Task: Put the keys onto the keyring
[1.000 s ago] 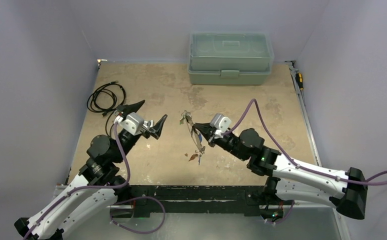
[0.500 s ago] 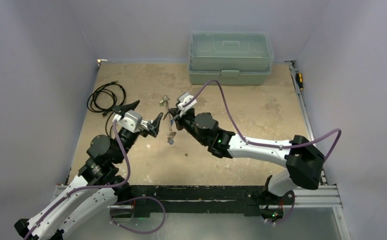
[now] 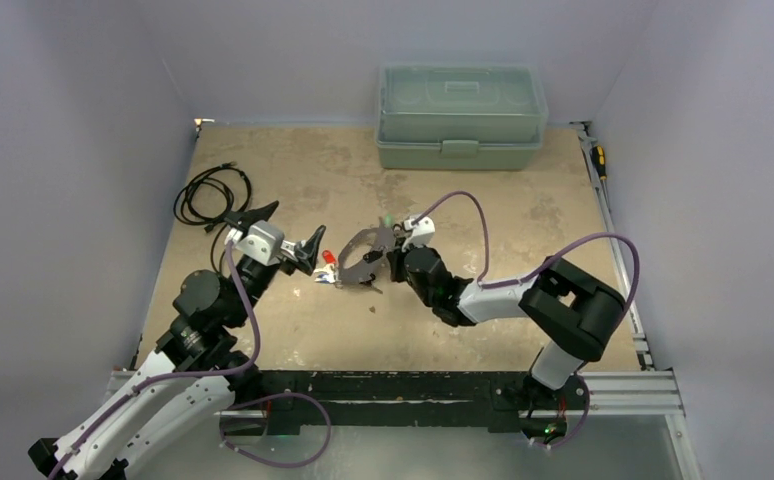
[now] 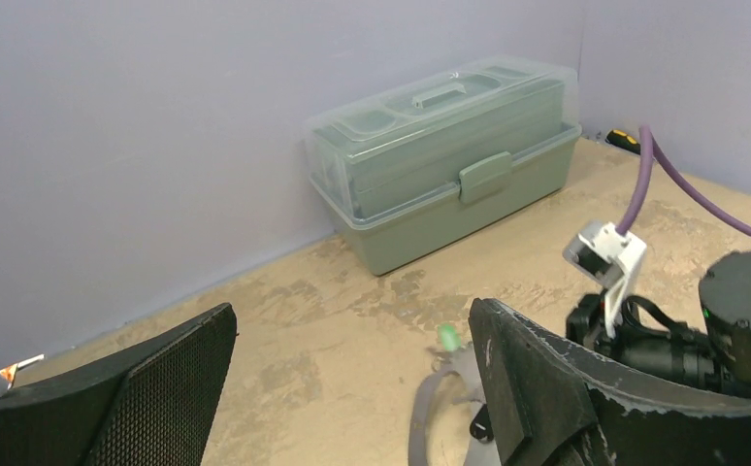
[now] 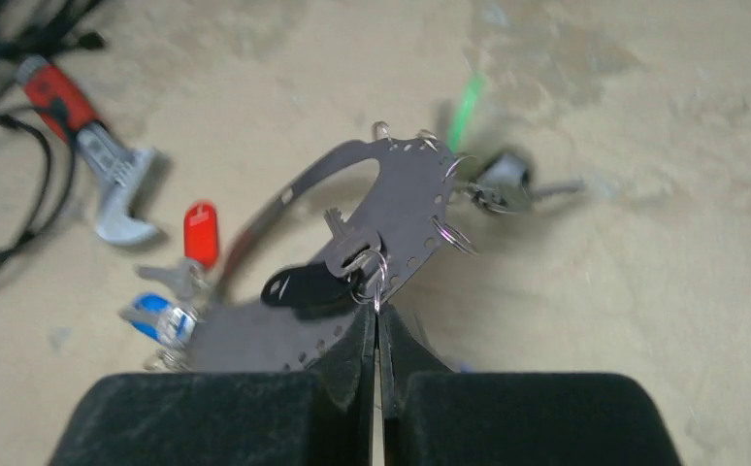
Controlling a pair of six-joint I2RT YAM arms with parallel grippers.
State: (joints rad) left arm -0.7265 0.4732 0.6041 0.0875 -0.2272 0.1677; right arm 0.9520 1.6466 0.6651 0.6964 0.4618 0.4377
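While pinching six-o'clock edge of flat perforated grey metal keyring (image 5: 406, 194) between pressed-together right jaws, holds left jaws wide apart, empty; plastic-headed silvery keys (image 5: 299, 289) attached.

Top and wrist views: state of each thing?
left hand, open, holding nothing
right hand, shut on the keyring's edge
keyring, gripped, small split rings along it
black-headed key, hanging on keyring beside the grip
toolbox, lid closed
black cable, coiled
wrench, lying flat

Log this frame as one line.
left gripper: open, empty | right gripper: shut on keyring | keys: some attached to keyring
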